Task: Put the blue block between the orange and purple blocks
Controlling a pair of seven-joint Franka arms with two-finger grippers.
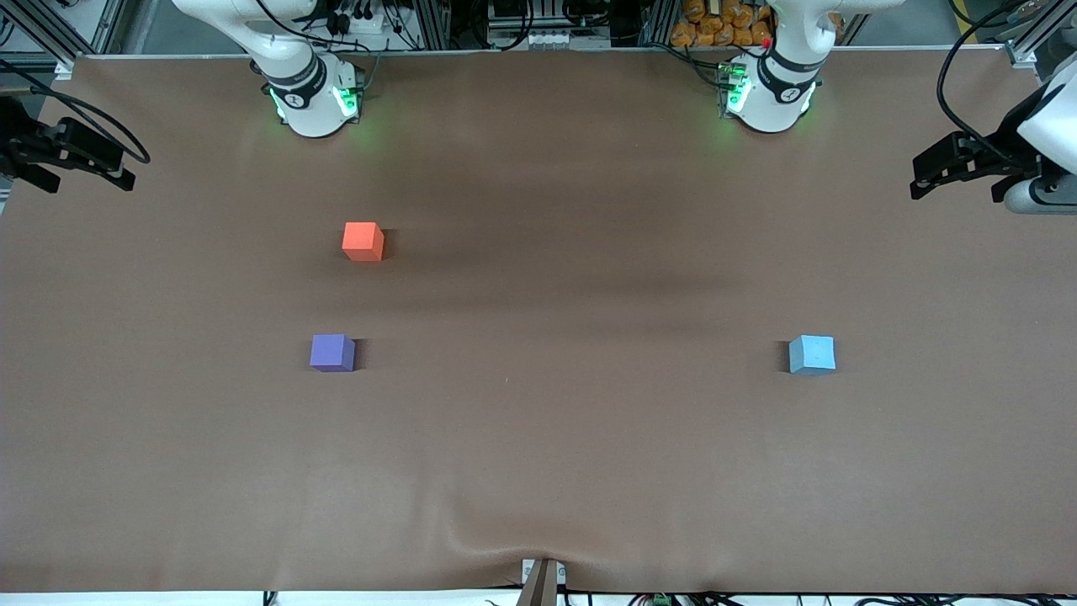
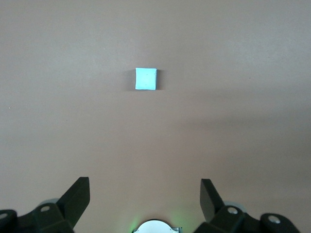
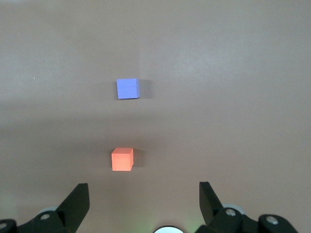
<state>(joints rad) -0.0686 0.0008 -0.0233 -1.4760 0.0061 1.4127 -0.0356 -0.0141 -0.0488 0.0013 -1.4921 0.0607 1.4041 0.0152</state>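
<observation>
Light sky-blue matte cube (image 1: 812,353) toward left arm's end of brown worktop (image 1: 538,471), orange-red matte cube (image 1: 363,241) and violet-purple matte cube (image 1: 331,352) toward right arm's end, left gripper (image 2: 145,201) and right gripper (image 3: 144,201) both spread, empty, raised at the worktop's end edges.

no readable text, labels, or numbers anywhere

Robotics lab: aluminium framing (image 1: 50,34), cabling (image 1: 959,76).

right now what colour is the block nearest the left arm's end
Light sky blue; the block shows best in the front view.
</observation>
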